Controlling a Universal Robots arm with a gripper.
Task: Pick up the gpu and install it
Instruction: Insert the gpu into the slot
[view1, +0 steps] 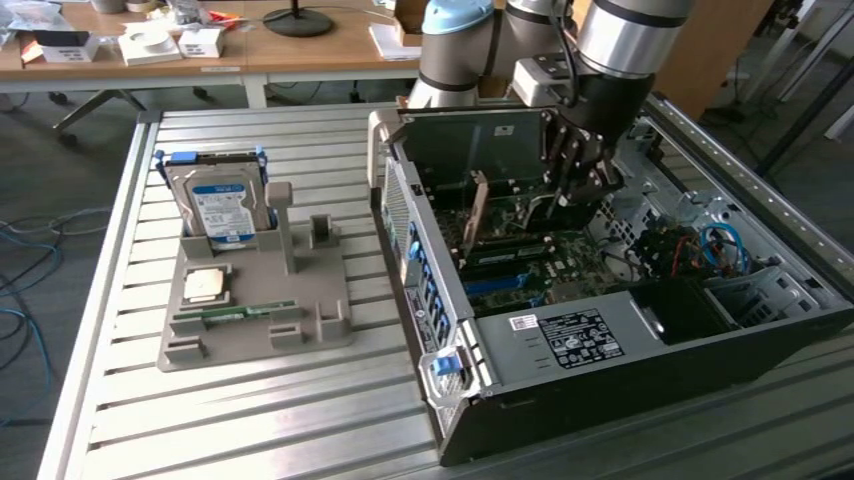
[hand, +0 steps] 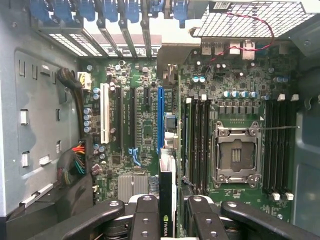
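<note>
Claw (hand: 171, 202) narrow, clamped on gpu (hand: 166, 225), card edge-on between dark fingers (hand: 145, 215), green logo on its near edge. Just beyond, blue slot (hand: 160, 115) running alongside the card's line; whether card and slot touch, impossible to tell. Around that, green board (hand: 145, 130) with heatsink (hand: 131, 186), white slot (hand: 104, 112), memory slots (hand: 197, 140) and open cpu socket (hand: 236, 155).

On the exterior view's clock face: slatted table (view1: 267, 430) nearest, at 6 o'clock. Open case (view1: 587, 390) at 4 o'clock, lying on its side. Grey tray (view1: 327, 300) at 9 o'clock of case, apart from it; memory stick (view1: 240, 312) and chip (view1: 203, 285) in its near half, drive (view1: 220, 205) upright at its 12 o'clock end. Arm (view1: 621, 35) down into case at 1 o'clock, claw low over board. Desk (view1: 334, 50) farthest, at 12 o'clock.
</note>
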